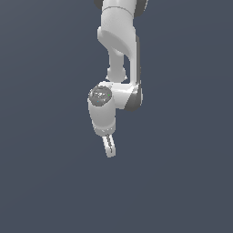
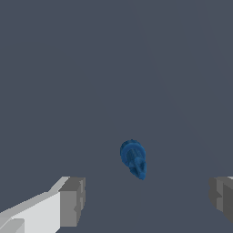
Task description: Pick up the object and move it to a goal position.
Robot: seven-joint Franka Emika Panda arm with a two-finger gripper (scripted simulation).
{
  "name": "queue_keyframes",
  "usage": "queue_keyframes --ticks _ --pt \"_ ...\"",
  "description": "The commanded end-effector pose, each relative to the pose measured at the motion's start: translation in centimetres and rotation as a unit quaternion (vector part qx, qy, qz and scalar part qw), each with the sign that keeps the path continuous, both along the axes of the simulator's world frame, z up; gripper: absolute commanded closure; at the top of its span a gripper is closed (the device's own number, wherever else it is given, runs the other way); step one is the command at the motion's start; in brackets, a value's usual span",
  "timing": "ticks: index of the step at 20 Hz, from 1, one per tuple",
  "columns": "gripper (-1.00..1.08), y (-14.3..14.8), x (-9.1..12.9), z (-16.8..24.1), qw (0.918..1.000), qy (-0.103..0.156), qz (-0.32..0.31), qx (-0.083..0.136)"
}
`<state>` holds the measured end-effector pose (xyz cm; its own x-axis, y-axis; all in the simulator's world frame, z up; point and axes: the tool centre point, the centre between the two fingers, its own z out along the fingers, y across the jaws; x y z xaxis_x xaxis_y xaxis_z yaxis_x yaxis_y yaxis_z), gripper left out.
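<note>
The object [image 2: 133,159], a small dark blue piece with a wider ribbed end and a narrower tip, lies on the plain grey-blue surface [image 2: 113,68] in the wrist view. It sits in the gap between the two grey finger pads [image 2: 73,201] that show at the edge of that picture, nearer to neither by much, and it touches neither of them. Bare floor shows between it and each pad. The gripper [image 2: 146,200] is spread wide, its fingers released and holding nothing. How high the fingertips hang above the surface cannot be told from this view. In the exterior view the white arm [image 1: 119,41] comes down from the top of the picture, bends at a grey-capped joint, and ends in the gripper [image 1: 109,148], which points downward and slightly toward the exterior view's right. From that side the fingers overlap one another and read as a single narrow bar. The blue object cannot be made out in the exterior view.
</note>
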<state>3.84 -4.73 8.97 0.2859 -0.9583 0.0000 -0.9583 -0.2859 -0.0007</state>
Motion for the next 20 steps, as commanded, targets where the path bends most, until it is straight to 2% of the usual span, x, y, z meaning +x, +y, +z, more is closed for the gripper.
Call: queue_keyframes --ticks 1,8,13,14,20 --pt "-0.92 0.0 0.0 -0.7 1.0000 0.001 0.000 0.000" --pt "-0.92 0.0 -0.2 -4.1 1.0000 0.000 -0.002 0.000" --pt "-0.92 0.0 0.0 -4.7 1.0000 0.000 -0.002 0.000" --pt "1.08 0.0 0.0 -4.7 1.0000 0.000 -0.002 0.000" --pt "1.08 0.0 0.0 -4.7 1.0000 0.000 -0.002 0.000"
